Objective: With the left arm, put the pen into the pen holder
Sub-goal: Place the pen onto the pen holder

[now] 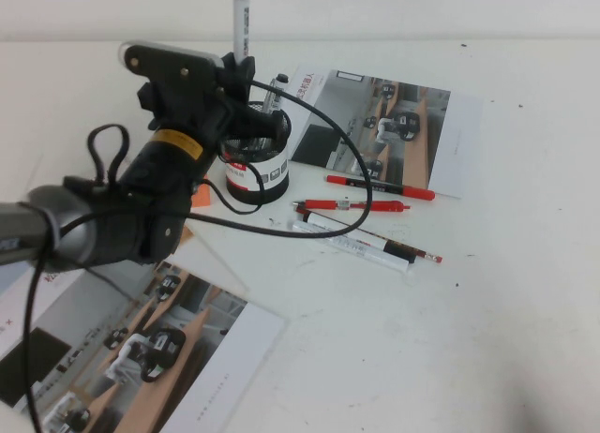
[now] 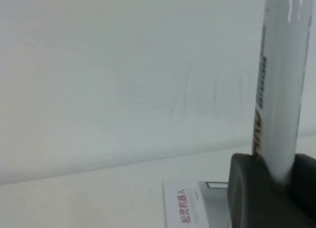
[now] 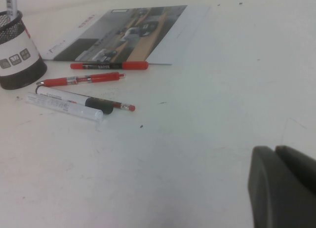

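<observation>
The left gripper (image 1: 246,84) hangs over the pen holder (image 1: 256,166), toward the far edge of the worktop (image 1: 487,302), its fingers (image 2: 252,198) clamped on the pen (image 1: 241,28). The pen stands upright in that grip, black cap uppermost, its white barrel rising above the arm; its lower end is hidden behind the gripper, so whether it has reached the holder's rim is hard to say. The pen holder stands on the worktop and already has another dark-capped pen (image 1: 275,93) leaning in it.

Just beside the holder, toward the worktop's right edge, lie two red pens (image 1: 380,186) side by side, and nearer the front two white pens (image 1: 366,250) and a pencil with a red end (these three touching or nearly so). A printed brochure (image 1: 394,128) lies flat behind them, and a second brochure (image 1: 141,358) lies at the front-left corner.

The right gripper (image 3: 284,186) shows only in its own wrist view, low over bare worktop well apart from the pens, its dark fingers pressed together.
</observation>
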Robot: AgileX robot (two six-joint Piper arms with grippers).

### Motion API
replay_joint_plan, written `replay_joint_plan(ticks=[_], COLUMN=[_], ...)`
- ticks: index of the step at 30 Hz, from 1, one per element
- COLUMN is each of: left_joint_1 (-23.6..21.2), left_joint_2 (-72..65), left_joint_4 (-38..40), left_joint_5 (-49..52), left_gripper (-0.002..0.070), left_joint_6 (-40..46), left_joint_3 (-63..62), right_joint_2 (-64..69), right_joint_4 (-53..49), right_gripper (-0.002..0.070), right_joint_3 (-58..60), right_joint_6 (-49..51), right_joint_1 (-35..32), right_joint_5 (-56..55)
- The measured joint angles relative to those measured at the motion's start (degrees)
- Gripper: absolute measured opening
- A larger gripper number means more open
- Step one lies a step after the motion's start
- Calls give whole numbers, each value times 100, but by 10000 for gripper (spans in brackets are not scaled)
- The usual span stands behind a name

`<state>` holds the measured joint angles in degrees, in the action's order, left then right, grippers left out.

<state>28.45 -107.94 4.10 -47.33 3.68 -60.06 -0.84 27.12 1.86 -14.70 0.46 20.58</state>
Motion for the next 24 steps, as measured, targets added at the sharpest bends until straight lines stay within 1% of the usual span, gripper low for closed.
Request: replay_joint_plan(ticks=[6, 11, 18, 20, 21, 22, 24], left_joint_1=[-123, -132, -132, -132, -132, -132, -132], left_joint_2=[-428, -621, -738, -738, -738, -738, -738], left_joint_4=[-79, -132, -410, -410, -452, -451, -451], left_joint_5=[155, 165, 200, 200, 200, 200, 200], left_gripper=[105, 105, 106, 130, 155, 183, 262], left_joint_6=[-8, -8, -33, -33, -33, -33, -33], left_joint_3=[-261, -310, -310, -310, -310, -310, -312], right_joint_2=[0, 0, 0, 0, 0, 0, 0], right_joint_4=[0, 0, 0, 0, 0, 0, 0], right_gripper=[-20, -20, -20, -20, -20, -20, -20], right_joint_3=[0, 0, 0, 0, 0, 0, 0], right_joint_6=[0, 0, 0, 0, 0, 0, 0], right_joint_1=[0, 0, 0, 0, 0, 0, 0], right_joint_5=[0, 0, 0, 0, 0, 0, 0])
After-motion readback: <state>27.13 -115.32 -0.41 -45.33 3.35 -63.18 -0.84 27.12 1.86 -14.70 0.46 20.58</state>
